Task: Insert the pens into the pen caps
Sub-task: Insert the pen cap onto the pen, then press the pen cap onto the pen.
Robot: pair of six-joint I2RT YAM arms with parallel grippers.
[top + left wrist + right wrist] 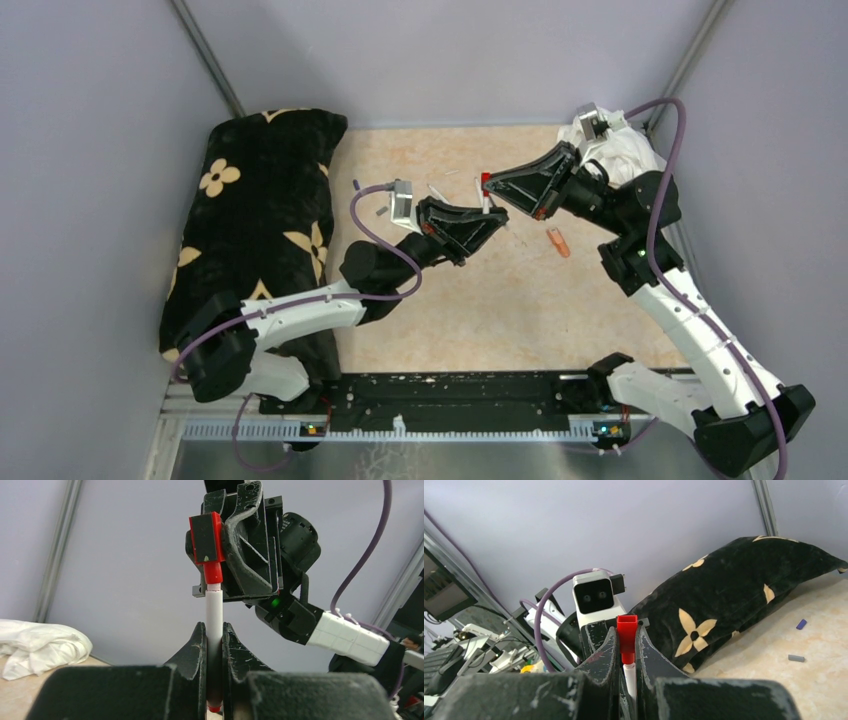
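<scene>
walls: plain lavender-grey panels (450, 60) on three sides | frame: grey metal posts (207, 55) in both rear corners | surface: beige marbled tabletop (500, 310) | left: black cushion (260, 220) with cream flowers | far right: crumpled white cloth (625, 150) | light: soft, even

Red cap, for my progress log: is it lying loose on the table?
No, the red cap is pinched in the right tool, raised at the white pen's upper end.

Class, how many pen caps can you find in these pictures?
3. A red cap in the right gripper, and a purple cap and a grey cap lying on the table beside the pillow. Others may be hidden or too small to see.
</scene>
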